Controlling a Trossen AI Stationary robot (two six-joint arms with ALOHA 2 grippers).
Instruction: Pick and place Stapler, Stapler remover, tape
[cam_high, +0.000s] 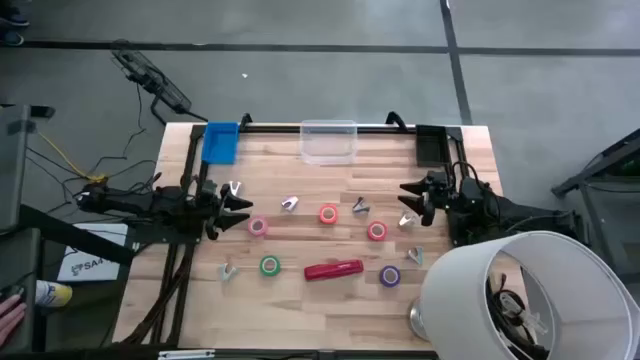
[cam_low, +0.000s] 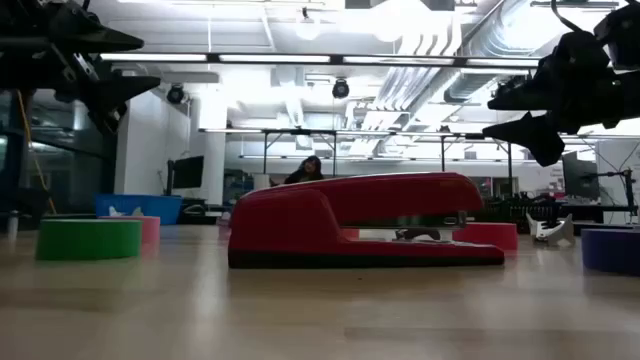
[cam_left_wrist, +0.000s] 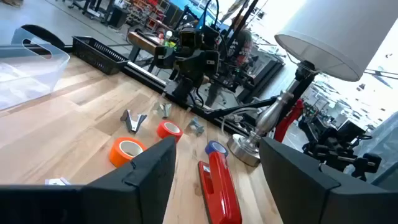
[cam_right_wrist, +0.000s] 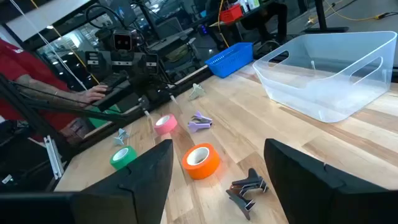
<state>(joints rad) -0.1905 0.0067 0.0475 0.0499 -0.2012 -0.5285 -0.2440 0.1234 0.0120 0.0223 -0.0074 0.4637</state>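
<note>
From above, the red stapler (cam_high: 333, 270) lies flat near the front middle of the wooden worktop (cam_high: 300, 305), with a green tape roll (cam_high: 269, 265) to its left and a purple tape roll (cam_high: 390, 276) to its right; a pink tape roll (cam_high: 258, 227) and two red tape rolls (cam_high: 328, 214) (cam_high: 376, 231) lie farther back, silvery staple removers (cam_high: 290, 204) scattered among them. The left gripper (cam_high: 238, 207) hovers at the worktop's left edge near the pink roll, and the right gripper (cam_high: 412, 200) at the right edge, both with fingers apart and holding nothing. A clear plastic bin (cam_high: 328, 141) and a blue basket (cam_high: 220, 142) sit at the back, and a white lamp (cam_high: 515, 295) stands at the front right corner. At table height, the stapler (cam_low: 365, 220) rests on its dark underside, the green roll (cam_low: 89, 238) to one side, both grippers raised well above. The left wrist view shows open fingers (cam_left_wrist: 146, 171) with the stapler (cam_left_wrist: 219, 186) ahead between them. The right wrist view shows open fingers (cam_right_wrist: 143, 168) with an orange-looking roll (cam_right_wrist: 201, 160) ahead between them, and a person's hand (cam_right_wrist: 93, 93) beyond the worktop.
</note>
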